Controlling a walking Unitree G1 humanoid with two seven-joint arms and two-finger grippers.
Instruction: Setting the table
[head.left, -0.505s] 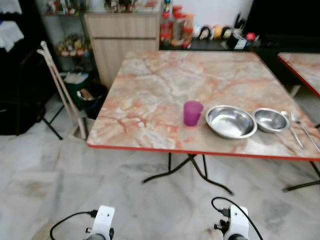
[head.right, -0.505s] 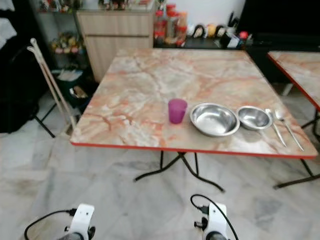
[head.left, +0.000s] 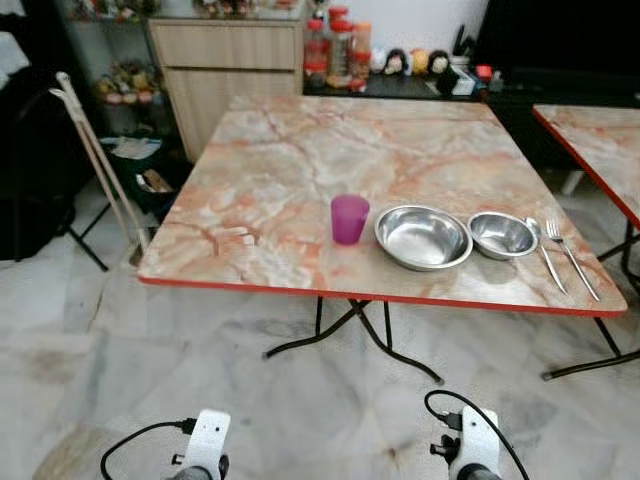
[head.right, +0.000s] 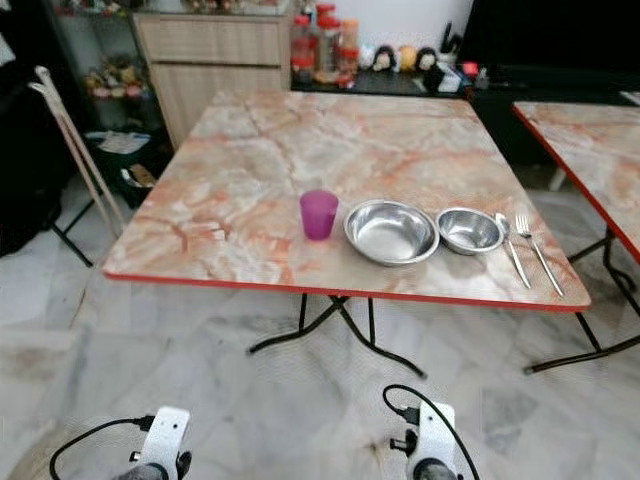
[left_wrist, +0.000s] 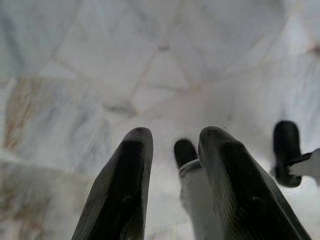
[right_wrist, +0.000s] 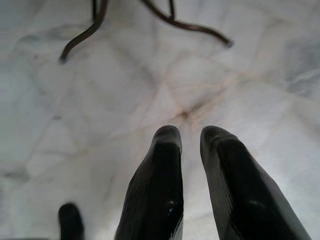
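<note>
A purple plastic cup (head.left: 349, 218) stands upright near the front edge of the marble-patterned table (head.left: 300, 160). To its right sit a large steel bowl (head.left: 423, 237) and a smaller steel bowl (head.left: 502, 234), both empty. A spoon (head.left: 541, 253) and a fork (head.left: 570, 256) lie side by side at the far right. Both arms hang low, well short of the table. My left gripper (left_wrist: 177, 135) points at the floor, slightly open and holding nothing. My right gripper (right_wrist: 191, 132) also points at the floor, its fingers nearly together and holding nothing.
The table has a red rim and black metal legs (head.left: 355, 325) on a pale marble floor. A second table (head.left: 595, 140) stands at the right. A wooden cabinet (head.left: 225, 70), shelves with jars and leaning poles (head.left: 100, 160) are behind and to the left.
The whole picture has shifted, so the camera has moved; the table now shows more fully. Cup, bowls and cutlery keep their places on the table. Both arms still hang low.
</note>
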